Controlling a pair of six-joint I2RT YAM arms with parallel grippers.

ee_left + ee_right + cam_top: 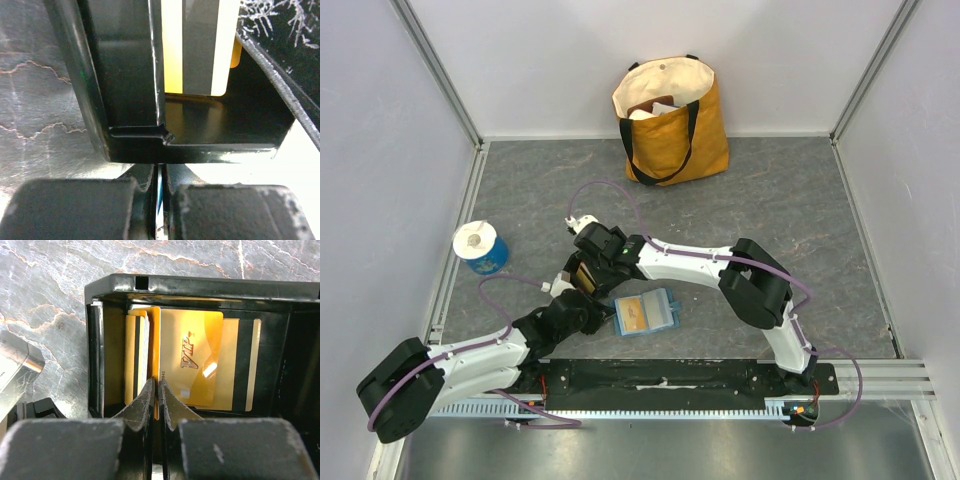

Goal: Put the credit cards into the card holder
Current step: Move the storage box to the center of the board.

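A black tray (pixel 200 285) holds several gold credit cards (pixel 192 365), some flat and some standing on edge at its left side (pixel 136 355). My right gripper (pixel 159 387) is shut on the edge of one orange-gold card standing in the tray. My left gripper (pixel 161 175) is shut at the left edge of the teal card holder; cards (pixel 197 45) show inside the tray. In the top view only the right (pixel 588 268) gripper is over the tray; the left one is at the card holder's left edge. The teal card holder (pixel 665 300) lies open just to the right, with a gold card (pixel 638 313) on it.
A yellow tote bag (pixel 672 120) stands at the back wall. A blue and white roll (pixel 480 247) sits at the left edge. The dark rail (pixel 660 375) runs along the near edge between the arm bases.
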